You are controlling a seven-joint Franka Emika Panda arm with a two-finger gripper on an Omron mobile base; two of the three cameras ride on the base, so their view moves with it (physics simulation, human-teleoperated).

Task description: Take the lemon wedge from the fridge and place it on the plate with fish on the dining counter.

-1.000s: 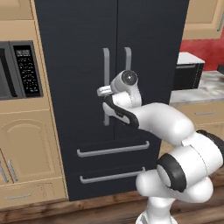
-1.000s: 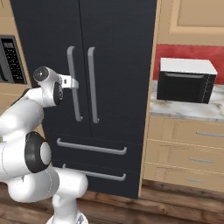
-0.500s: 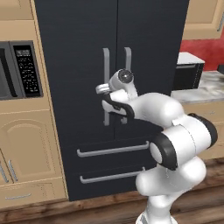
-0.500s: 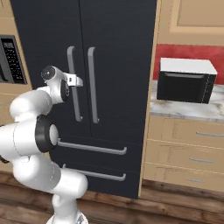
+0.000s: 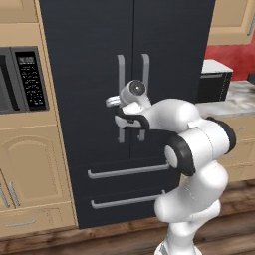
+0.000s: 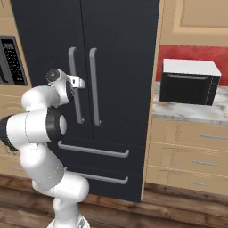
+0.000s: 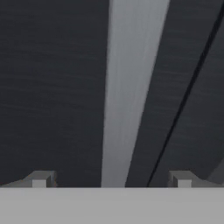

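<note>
The tall black fridge [image 5: 89,60] [image 6: 120,35] stands with both doors shut. My gripper [image 5: 117,105] [image 6: 80,82] is right at the left door's long grey bar handle [image 5: 121,69] [image 6: 72,62], about halfway up it. In the hand view the handle [image 7: 131,87] runs up between my two fingertips [image 7: 41,178], which stand wide apart on either side of it without pressing on it. The gripper [image 7: 111,179] is open. The lemon wedge, the plate with fish and the dining counter are out of view.
A built-in microwave with a keypad [image 5: 20,79] sits in the wooden cabinets to the left. A black microwave [image 6: 189,82] stands on a marble counter to the right. Two fridge drawers with bar handles [image 5: 129,171] lie below the doors.
My hand has moved left and in toward the fridge, up to the left door handle, and the arm has unfolded. The gripper stayed open.
</note>
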